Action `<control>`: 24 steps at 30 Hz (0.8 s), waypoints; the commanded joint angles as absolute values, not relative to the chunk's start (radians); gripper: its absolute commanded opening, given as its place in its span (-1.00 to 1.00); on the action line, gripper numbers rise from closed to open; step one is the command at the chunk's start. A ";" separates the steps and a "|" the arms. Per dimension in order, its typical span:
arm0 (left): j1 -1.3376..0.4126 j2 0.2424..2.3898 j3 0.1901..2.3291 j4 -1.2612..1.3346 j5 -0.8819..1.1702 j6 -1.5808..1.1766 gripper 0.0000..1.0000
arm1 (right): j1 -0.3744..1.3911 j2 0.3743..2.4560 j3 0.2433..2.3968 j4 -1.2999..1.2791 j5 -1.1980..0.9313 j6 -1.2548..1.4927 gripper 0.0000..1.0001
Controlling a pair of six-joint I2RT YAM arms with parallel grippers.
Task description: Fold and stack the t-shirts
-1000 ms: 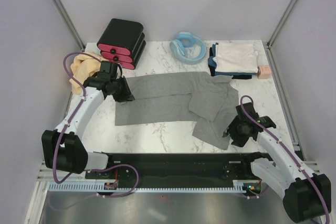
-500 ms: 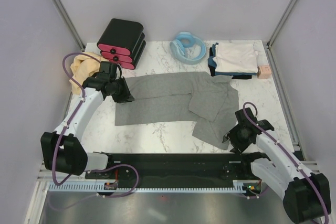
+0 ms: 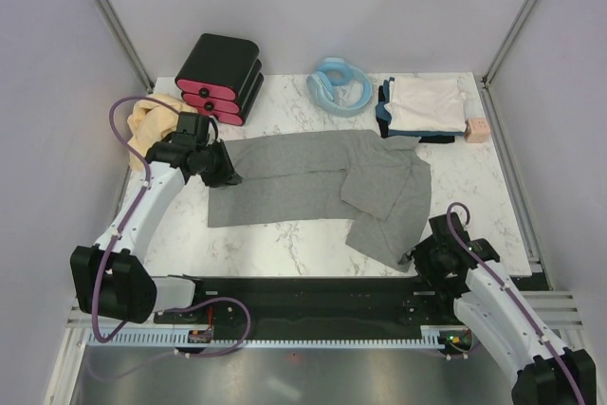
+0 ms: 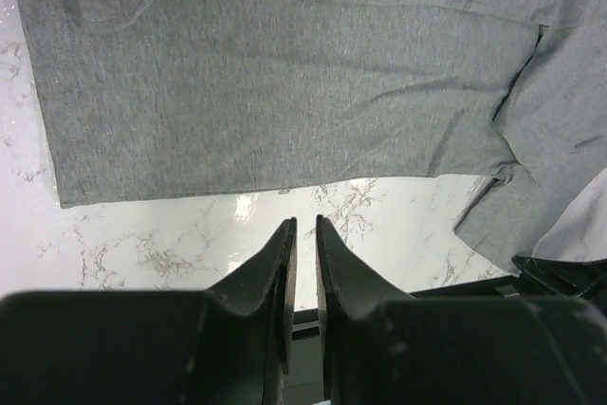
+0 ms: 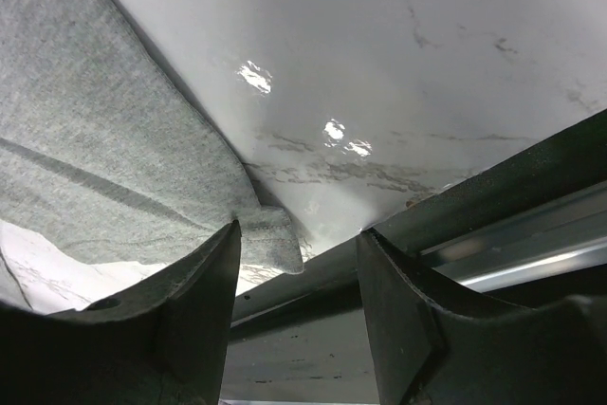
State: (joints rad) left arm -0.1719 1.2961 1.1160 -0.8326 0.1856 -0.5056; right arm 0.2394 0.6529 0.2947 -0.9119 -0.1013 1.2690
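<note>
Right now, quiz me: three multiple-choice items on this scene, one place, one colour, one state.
1. The folded t-shirt stack sits at the table's:
A) far right corner
B) near left corner
C) centre

2. The spread-out t-shirt is:
A) red
B) grey
C) green

3. The right claw is:
A) shut tight
B) shut on the stack
C) open

Answers:
1 A, it lies by the far right edge in the top view.
2 B, it shows heather grey in every view.
3 C, its jaws stand well apart in the wrist view, clamping nothing.
</note>
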 commanded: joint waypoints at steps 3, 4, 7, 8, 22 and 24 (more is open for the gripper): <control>-0.175 1.282 1.109 -0.833 0.187 -0.497 -0.60 | 0.239 0.687 0.339 -0.835 -0.135 1.281 0.19; -0.175 1.281 1.106 -0.834 0.187 -0.495 -0.60 | 0.241 0.693 0.353 -0.833 -0.141 1.278 0.19; -0.175 1.281 1.101 -0.833 0.186 -0.499 -0.60 | 0.239 0.729 0.386 -0.831 -0.160 1.255 0.19; -0.175 1.281 1.098 -0.831 0.186 -0.499 -0.60 | 0.241 0.750 0.396 -0.833 -0.161 1.247 0.19; -0.175 1.299 1.106 -0.830 0.187 -0.503 -0.60 | 0.241 0.868 0.405 -0.785 -0.173 1.198 0.19; -0.175 1.301 1.108 -0.828 0.189 -0.505 -0.60 | 0.241 0.870 0.408 -0.784 -0.170 1.190 0.19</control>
